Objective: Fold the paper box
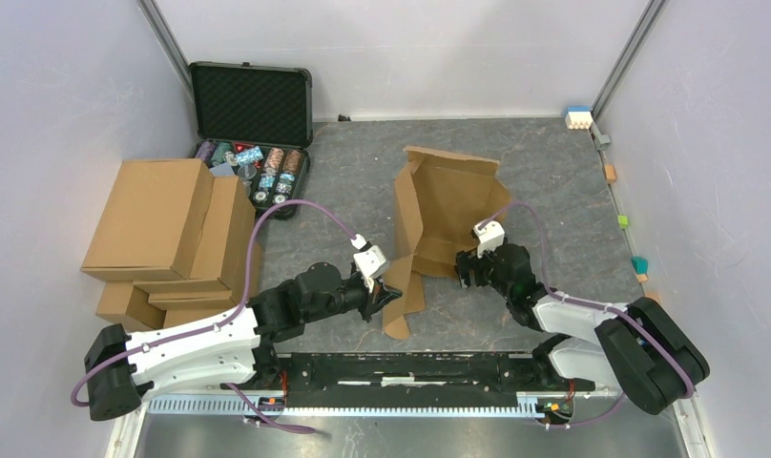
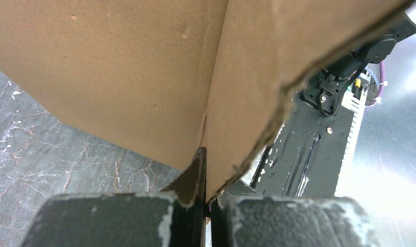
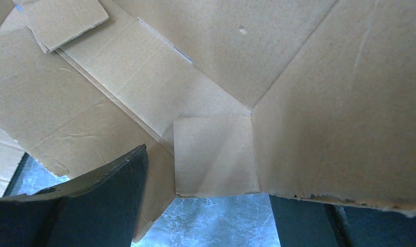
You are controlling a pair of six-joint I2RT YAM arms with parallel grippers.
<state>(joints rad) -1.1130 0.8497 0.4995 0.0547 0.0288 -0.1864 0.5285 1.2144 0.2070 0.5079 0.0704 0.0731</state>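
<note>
The box (image 1: pixel 448 205) sat mid-table, half formed, walls raised. The left gripper (image 1: pixel 386 296) was clamped tight on its near left flap (image 1: pixel 401 303), which trailed toward the arm bases. The right gripper (image 1: pixel 466 270) stood wide at the box's near edge, a small flap (image 3: pixel 216 154) between its fingers (image 3: pixel 103 195), ungripped
</note>
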